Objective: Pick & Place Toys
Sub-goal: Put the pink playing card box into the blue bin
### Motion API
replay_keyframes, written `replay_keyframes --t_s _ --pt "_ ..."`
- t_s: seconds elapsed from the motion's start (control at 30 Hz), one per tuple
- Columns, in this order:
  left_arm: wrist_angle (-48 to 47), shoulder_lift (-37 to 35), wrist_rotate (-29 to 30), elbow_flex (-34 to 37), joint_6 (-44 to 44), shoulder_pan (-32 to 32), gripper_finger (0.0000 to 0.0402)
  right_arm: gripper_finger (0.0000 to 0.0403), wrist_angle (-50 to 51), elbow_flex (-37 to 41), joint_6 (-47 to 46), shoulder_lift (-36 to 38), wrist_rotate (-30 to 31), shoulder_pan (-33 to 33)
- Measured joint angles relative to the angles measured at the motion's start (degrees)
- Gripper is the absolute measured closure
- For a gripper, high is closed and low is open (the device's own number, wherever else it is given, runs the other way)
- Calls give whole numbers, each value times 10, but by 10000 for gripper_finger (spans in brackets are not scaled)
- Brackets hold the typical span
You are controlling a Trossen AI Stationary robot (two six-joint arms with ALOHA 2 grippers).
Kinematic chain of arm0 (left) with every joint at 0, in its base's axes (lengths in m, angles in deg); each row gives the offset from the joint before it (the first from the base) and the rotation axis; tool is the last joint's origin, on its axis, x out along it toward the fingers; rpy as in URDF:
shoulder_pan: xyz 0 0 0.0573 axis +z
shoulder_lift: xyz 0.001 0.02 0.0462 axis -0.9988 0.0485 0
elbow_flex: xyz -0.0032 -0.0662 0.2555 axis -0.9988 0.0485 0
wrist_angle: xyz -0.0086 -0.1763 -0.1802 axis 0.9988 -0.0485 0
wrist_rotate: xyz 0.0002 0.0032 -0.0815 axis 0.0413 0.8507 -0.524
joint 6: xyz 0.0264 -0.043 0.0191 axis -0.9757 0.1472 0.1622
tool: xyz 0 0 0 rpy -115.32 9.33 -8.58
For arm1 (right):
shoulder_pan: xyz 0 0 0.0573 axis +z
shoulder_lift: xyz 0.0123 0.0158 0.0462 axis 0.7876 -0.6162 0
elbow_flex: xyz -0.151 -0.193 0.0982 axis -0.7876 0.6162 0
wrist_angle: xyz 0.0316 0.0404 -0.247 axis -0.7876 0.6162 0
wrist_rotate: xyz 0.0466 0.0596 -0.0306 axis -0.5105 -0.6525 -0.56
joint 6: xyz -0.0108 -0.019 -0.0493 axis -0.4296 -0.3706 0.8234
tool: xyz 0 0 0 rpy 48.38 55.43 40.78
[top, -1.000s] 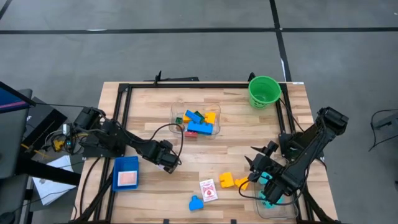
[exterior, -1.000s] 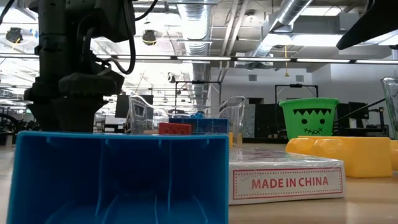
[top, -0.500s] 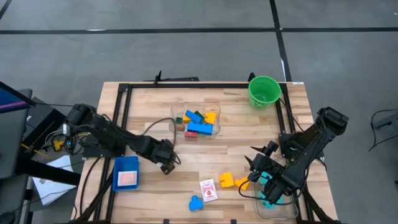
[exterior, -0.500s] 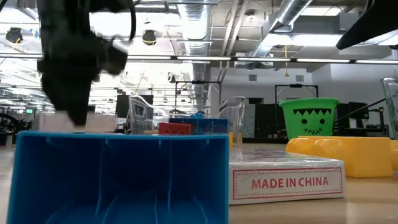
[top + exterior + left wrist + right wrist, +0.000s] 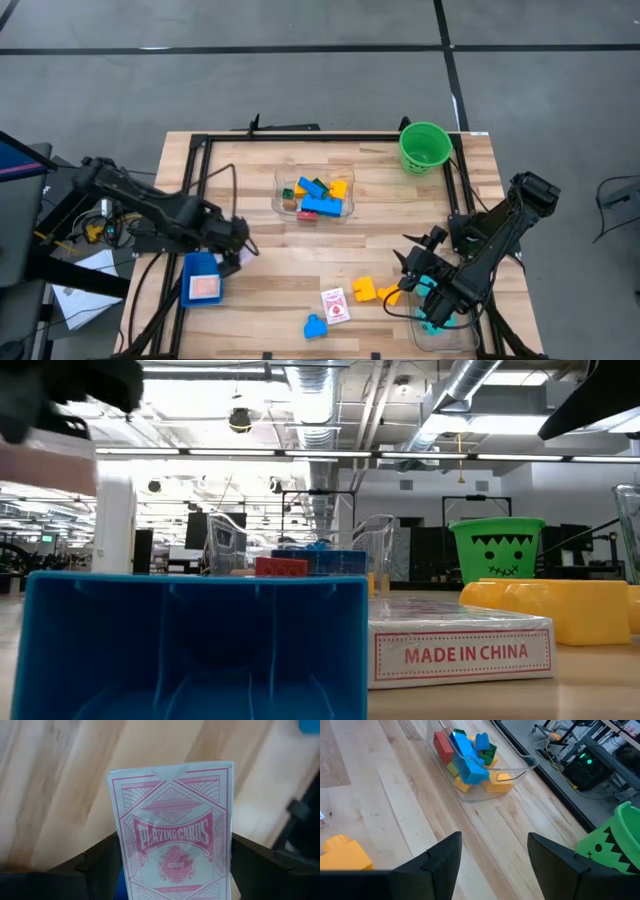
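Left fingers (image 5: 175,870) clamped on card pack (image 5: 172,830) above blue tray (image 5: 203,279); right fingers (image 5: 492,860) apart, empty; clear tub (image 5: 313,195) at twelve o'clock.

A pink-and-white card pack (image 5: 175,830) marked "Playing Cards" stands clamped between the left gripper's (image 5: 172,870) two dark fingers (image 5: 100,857). Behind it runs pale wooden table (image 5: 60,780). A scrap of blue (image 5: 310,725) shows at one corner.

Green bucket (image 5: 425,147): upright near the far right corner of the surface (image 5: 250,190).
Clear tub (image 5: 345,207): in the middle, toward the far edge.
Blue tray (image 5: 203,278): by the left edge, toward the near corner.
Second clear tub (image 5: 450,338): at the near right corner.
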Motion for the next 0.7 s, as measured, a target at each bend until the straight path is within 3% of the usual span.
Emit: replay_keyframes --t_s 0.17,0.33,0.7 --pt "-57 -39 -2 0 -5 -52 103 184 0 0 1 0 0 -6" --pt "-128 -38 17 0 43 -112 103 184 0 0 2 0 0 -6" --pt "-135 12 19 0 115 -214 100 184 -1 0 2 0 0 -6"
